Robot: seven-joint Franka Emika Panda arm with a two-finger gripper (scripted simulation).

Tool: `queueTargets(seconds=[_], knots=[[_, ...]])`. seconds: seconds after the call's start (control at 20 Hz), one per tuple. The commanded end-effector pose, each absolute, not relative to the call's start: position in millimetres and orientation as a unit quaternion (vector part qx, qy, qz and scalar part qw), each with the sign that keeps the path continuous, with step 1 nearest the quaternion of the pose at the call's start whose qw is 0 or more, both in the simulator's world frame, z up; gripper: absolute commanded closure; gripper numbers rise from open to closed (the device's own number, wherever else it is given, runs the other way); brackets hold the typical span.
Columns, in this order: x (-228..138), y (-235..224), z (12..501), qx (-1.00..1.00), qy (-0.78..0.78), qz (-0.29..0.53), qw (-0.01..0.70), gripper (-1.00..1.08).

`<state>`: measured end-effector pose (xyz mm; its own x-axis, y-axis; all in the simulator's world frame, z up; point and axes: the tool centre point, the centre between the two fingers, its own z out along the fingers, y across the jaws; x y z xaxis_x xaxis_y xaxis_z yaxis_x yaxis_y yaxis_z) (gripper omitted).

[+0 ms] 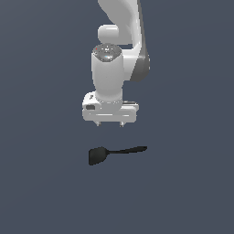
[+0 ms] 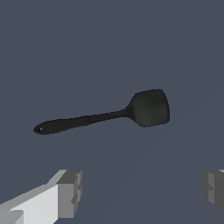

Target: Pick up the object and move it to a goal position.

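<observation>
One black spatula (image 1: pixel 116 153) lies crosswise, blade toward the exterior view's left, under spread fingers (image 2: pixel 70 193).

You had only the worktop (image 1: pixel 41 183) to look at apart from the job itself. It was a plain, flat surface of dull slate blue-grey, and it filled the exterior view from edge to edge. In the wrist view the same worktop (image 2: pixel 87 48) ran behind everything, evenly lit and without markings, seams or edges that you could make out. Nothing else lay on it that you could see.
</observation>
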<state>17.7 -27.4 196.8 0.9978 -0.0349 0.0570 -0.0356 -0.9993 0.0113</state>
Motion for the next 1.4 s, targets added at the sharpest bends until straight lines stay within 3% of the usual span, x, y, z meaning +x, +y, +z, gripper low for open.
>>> queueTargets(seconds=[0.0, 0.45, 1.35], knots=[[17.7, -27.4, 196.8, 0.999, -0.018, 0.028, 0.006, -0.92], [24.1, 0.0, 206.0, 0.999, 0.0, 0.035, -0.009, -0.92], [30.0, 0.7, 188.1, 0.995, -0.09, 0.028, -0.014, -0.92]])
